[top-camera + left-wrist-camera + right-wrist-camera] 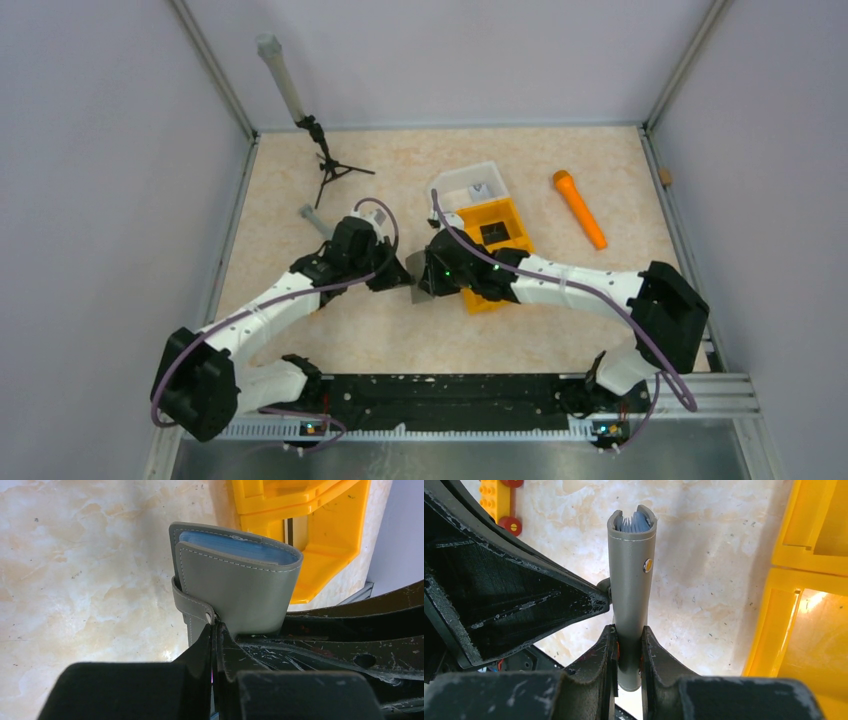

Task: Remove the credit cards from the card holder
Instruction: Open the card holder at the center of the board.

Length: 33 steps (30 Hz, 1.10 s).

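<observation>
The grey card holder [413, 270] is held off the table between my two grippers at the centre. It is folded, and light blue plastic card sleeves show in its open top, also seen as fanned edges of the sleeves. My right gripper [628, 645] is shut on the lower end of the card holder [630, 575], one finger on each flat side. My left gripper [216, 628] is shut on the snap tab at the side of the card holder [240, 592]. In the top view the left gripper [396, 276] and right gripper [428, 280] nearly touch.
An orange two-compartment bin [497, 252] lies just right of the grippers, close behind the holder as the bin [325, 545]. A clear tray [470, 185] adjoins it. An orange torch [580, 208] lies at the back right, and a small tripod [328, 165] and a grey cylinder [314, 218] at the back left.
</observation>
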Available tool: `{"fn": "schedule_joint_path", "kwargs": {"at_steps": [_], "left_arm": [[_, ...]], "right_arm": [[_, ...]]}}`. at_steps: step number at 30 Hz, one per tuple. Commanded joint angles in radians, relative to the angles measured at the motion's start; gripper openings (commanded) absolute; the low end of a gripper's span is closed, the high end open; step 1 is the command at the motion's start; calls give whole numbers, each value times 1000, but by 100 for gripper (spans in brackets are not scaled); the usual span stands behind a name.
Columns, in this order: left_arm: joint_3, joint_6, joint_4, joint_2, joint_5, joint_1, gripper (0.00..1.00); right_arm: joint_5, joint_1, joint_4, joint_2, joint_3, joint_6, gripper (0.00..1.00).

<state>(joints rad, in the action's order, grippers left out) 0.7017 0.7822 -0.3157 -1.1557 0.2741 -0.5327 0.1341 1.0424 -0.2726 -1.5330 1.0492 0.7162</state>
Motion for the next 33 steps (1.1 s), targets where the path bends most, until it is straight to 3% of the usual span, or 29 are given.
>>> {"fn": "schedule_joint_path", "kwargs": {"at_steps": [1,9,15,20,26,33], "left_arm": [[-9,-55,-46,-31,-105,8,0],[-12,-76,-90,-53,-138,17,0],[-6,-85,-111,2,-108,33,0],[-11,-114,-136,61,-68,89,37],[-33,-109,-80,128,59,167,53],[-62,-61,11,281,147,196,80]], "right_arm": [[44,20,21,44,42,-3,0],[62,-23,-1,94,-28,2,0],[-24,-66,62,125,-84,-6,0],[-285,-170,199,190,-168,-28,0],[-474,-249,297,243,-195,-9,0],[-601,-312,383,273,-232,47,0]]}}
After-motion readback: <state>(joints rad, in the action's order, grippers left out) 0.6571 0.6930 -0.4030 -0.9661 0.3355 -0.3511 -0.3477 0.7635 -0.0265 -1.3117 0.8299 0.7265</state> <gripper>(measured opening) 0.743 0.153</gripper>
